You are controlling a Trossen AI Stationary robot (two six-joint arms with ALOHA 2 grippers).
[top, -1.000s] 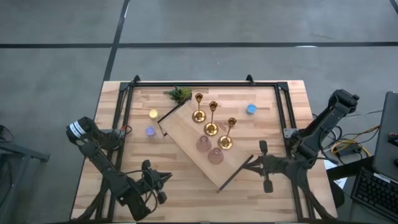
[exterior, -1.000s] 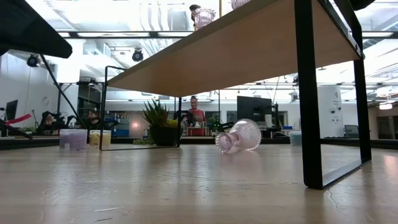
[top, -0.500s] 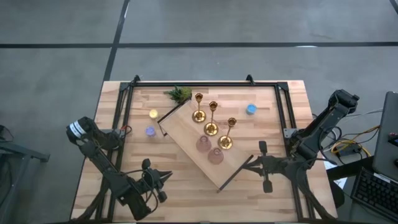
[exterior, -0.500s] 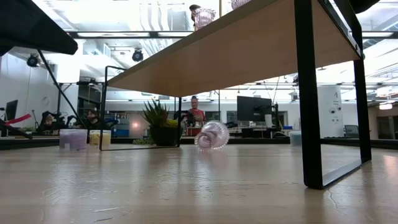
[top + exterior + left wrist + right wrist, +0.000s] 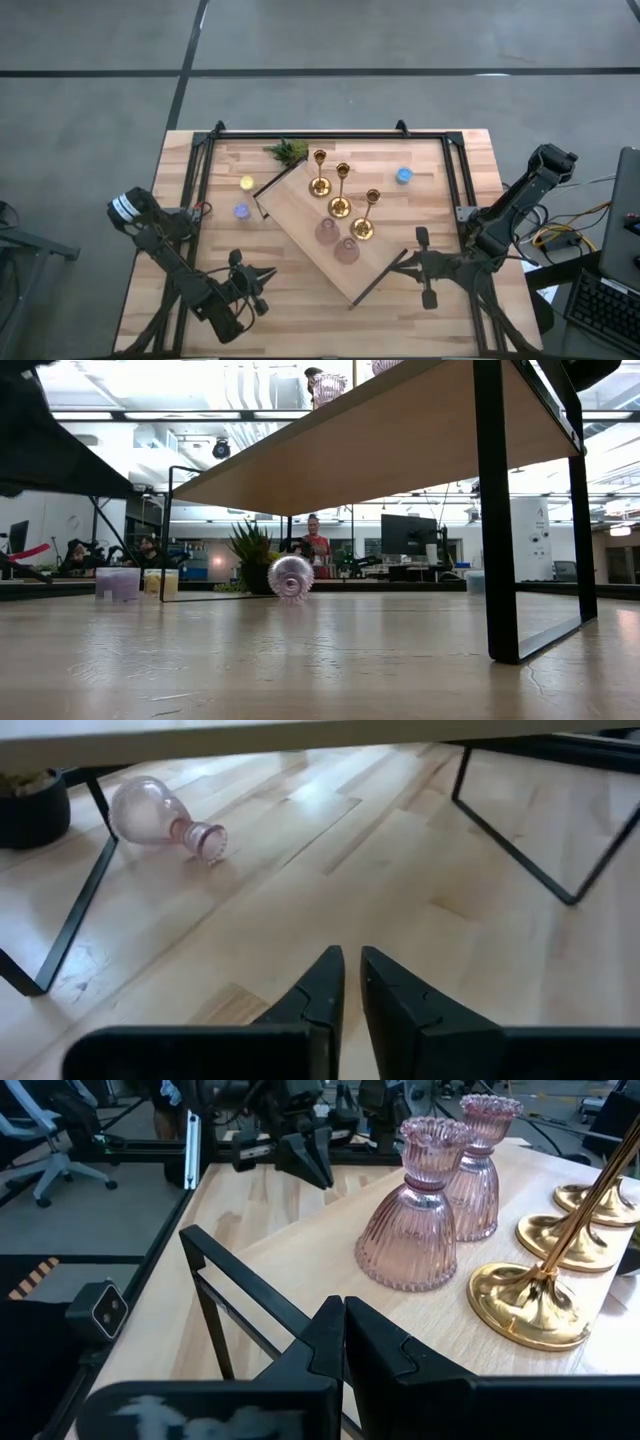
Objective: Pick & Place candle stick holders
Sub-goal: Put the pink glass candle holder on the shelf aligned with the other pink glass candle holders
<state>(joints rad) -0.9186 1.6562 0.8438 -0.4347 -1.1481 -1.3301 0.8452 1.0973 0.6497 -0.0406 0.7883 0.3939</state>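
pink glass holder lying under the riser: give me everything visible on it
The pink glass holder is translucent ribbed glass, with a bulbous body narrowing to a neck and a frilled rim. It lies on its side on the wooden tabletop, beneath the raised board, near a black frame leg. Nothing grips it; only the table touches it.

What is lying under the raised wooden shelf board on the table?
One pink ribbed glass holder lies on its side on the table, beneath the raised wooden shelf board. The shelf hides it from above.

Two pink glass cups [image 5: 432,1210] upright on shelf [image 5: 300,1250], gold candlesticks [image 5: 540,1295] beside
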